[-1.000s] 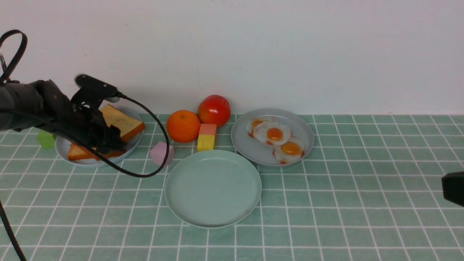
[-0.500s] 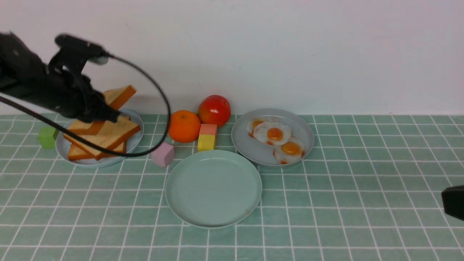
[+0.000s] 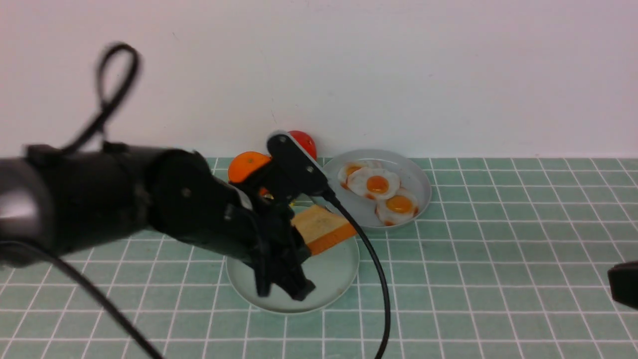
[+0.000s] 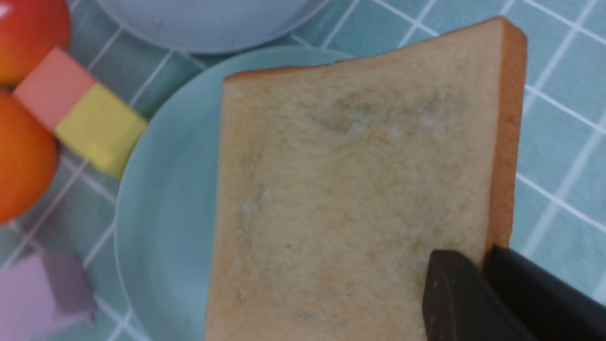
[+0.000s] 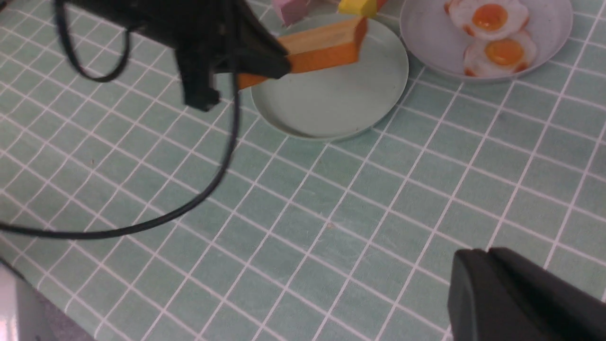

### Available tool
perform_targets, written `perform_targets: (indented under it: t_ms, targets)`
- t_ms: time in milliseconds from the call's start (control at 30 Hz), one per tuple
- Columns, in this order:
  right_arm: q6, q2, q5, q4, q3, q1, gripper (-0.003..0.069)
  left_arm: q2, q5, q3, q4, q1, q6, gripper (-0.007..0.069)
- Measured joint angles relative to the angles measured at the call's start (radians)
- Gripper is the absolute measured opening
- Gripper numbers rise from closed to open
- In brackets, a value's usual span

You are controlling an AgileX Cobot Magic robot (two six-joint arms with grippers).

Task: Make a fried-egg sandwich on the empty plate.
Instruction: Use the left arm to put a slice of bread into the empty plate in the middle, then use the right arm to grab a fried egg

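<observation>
My left gripper (image 3: pixel 298 234) is shut on one corner of a golden toast slice (image 3: pixel 325 229) with an orange-brown crust and holds it tilted just above the pale mint-green plate (image 3: pixel 331 280). In the left wrist view the toast (image 4: pixel 355 189) covers much of the plate (image 4: pixel 161 189), with the fingers (image 4: pixel 454 293) pinching its edge. Three white fried eggs (image 3: pixel 379 184) with orange yolks lie on a grey plate (image 3: pixel 421 197) behind and to the right. My right gripper (image 3: pixel 622 281) is shut and empty at the right edge. The other toast slices are hidden behind my left arm.
An orange (image 3: pixel 246 165) and a red tomato (image 3: pixel 305 142) sit behind the mint plate, partly hidden by my arm. A pink-and-yellow block (image 4: pixel 78 106) and a pink cube (image 4: pixel 33 293) lie by the plate's rim. My arm's black cable (image 3: pixel 371 279) hangs past the plate's right side.
My left arm lifted a toast slice off the left plate and swung right with it to above the mint plate. The right gripper stayed at the right edge.
</observation>
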Motion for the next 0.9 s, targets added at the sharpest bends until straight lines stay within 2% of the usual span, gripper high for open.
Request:
perform_targets:
  t_ms: [167,267,433,533,700,800,900]
  targets:
    - [0.000,0.000,0.051,0.002,0.000,0.000,0.0052,0.072,-0.080,0.000,0.016,-0.002,-0.002,0.0054]
    - [0.000,0.000,0.099,0.002,0.000,0.000,0.0084,0.112,-0.093,0.000,0.068,-0.002,-0.002,0.0074]
    - [0.000,0.000,0.123,0.002,0.000,0.000,0.0199,0.126,-0.093,0.000,0.127,-0.002,-0.004,0.0196]
    - [0.000,0.000,0.122,0.002,0.000,0.000,0.0294,0.126,-0.099,0.000,0.139,-0.002,-0.006,0.0326]
    - [0.027,0.013,0.105,0.002,-0.001,0.000,0.0363,0.100,-0.055,0.000,0.139,-0.002,-0.009,0.0455]
    - [0.042,0.077,0.065,0.003,-0.001,0.000,0.0364,0.018,0.048,0.001,0.131,-0.002,-0.047,0.0463]
    - [0.034,0.182,-0.007,0.006,-0.006,0.000,0.0359,-0.133,0.121,0.001,0.111,-0.002,-0.224,0.0377]
